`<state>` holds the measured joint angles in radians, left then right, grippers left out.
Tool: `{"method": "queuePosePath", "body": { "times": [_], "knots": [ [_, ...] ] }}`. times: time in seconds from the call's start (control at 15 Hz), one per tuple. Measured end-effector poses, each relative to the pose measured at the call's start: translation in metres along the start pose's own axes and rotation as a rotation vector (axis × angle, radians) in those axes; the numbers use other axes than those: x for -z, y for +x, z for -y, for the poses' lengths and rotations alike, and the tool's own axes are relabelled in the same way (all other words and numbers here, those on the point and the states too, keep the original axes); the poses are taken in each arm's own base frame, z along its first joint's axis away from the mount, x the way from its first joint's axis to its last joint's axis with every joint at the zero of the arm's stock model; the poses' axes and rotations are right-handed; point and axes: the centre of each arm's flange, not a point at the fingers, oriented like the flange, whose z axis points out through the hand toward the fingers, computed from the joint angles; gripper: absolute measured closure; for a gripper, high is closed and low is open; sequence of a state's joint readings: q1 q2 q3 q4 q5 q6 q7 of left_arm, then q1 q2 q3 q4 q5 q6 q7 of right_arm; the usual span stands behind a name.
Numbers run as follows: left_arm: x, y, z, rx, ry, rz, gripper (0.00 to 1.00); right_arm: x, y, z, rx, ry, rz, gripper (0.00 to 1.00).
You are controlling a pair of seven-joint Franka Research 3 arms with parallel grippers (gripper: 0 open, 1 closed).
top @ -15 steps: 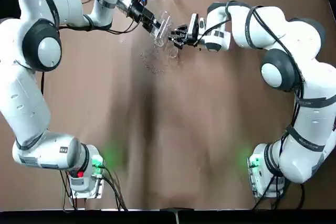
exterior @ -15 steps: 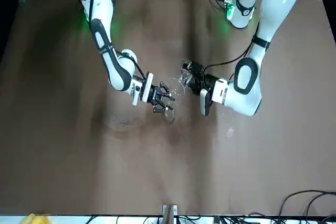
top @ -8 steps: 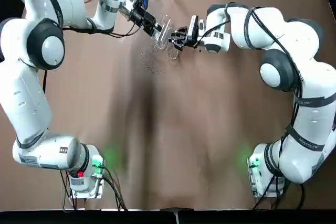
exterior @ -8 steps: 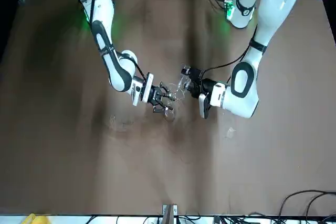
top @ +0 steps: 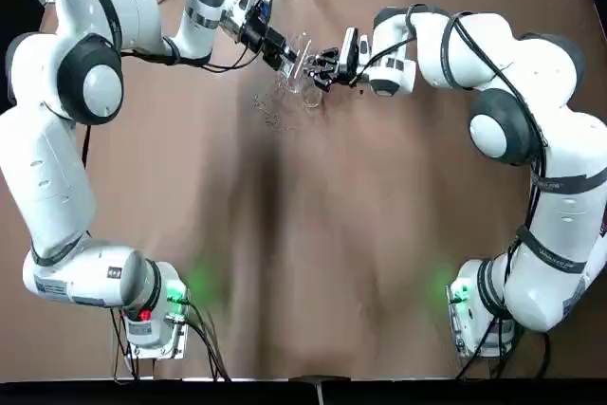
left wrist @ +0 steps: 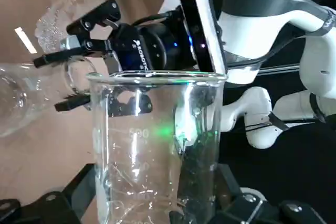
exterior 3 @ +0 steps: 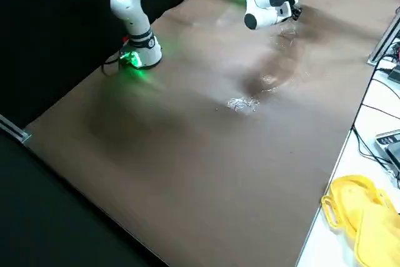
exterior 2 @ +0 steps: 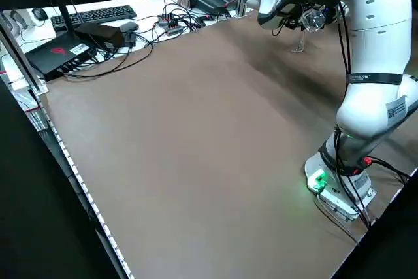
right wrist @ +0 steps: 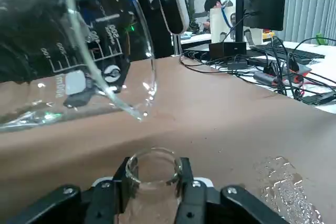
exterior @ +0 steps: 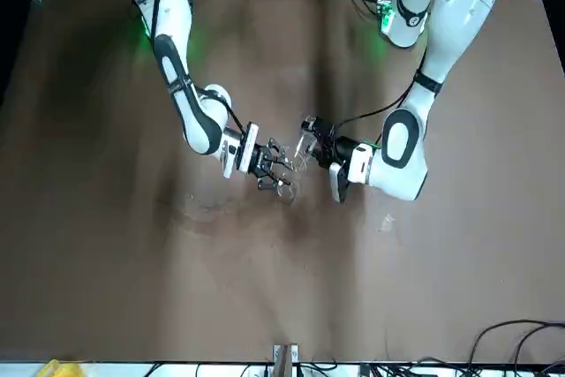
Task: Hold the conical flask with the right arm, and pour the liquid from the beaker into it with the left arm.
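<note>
So, left gripper (left wrist: 155,177), jaws gripping tilted beaker (right wrist: 79,66), contents unclear, beside right gripper (right wrist: 155,167), jaws clamping conical flask (right wrist: 152,200)

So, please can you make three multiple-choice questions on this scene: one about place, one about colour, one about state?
1. Where is the flask's neck?
A) In the left gripper
B) In the right gripper
C) Flat on the table

2. What colour are the beaker's printed marks?
A) White
B) Red
C) Blue

3. How is the beaker?
A) Upright on the table
B) Lying on the table
C) Held tilted

1 B: its fingers stand on both sides of the neck.
2 A: the scale shows white.
3 C: the left gripper holds it, slanting in the right wrist view.
</note>
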<state>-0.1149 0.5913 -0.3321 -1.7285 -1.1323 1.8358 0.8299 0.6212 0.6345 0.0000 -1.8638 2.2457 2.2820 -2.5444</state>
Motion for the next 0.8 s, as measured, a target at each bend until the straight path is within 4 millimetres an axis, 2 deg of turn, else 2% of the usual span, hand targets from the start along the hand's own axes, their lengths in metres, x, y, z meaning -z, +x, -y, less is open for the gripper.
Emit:
{"method": "queuePosePath", "body": {
  "times": [0.33, 0.8],
  "knots": [
    [-0.009, 0.000, 0.008, 0.042, 0.010, -0.001, 0.04, 0.000, 0.000, 0.000, 0.002, 0.000, 0.000, 0.61],
    [-0.013, 0.004, 0.006, 0.064, 0.011, 0.000, 0.04, -0.001, 0.000, 0.001, 0.002, 0.000, -0.001, 0.61]
  ]
}}
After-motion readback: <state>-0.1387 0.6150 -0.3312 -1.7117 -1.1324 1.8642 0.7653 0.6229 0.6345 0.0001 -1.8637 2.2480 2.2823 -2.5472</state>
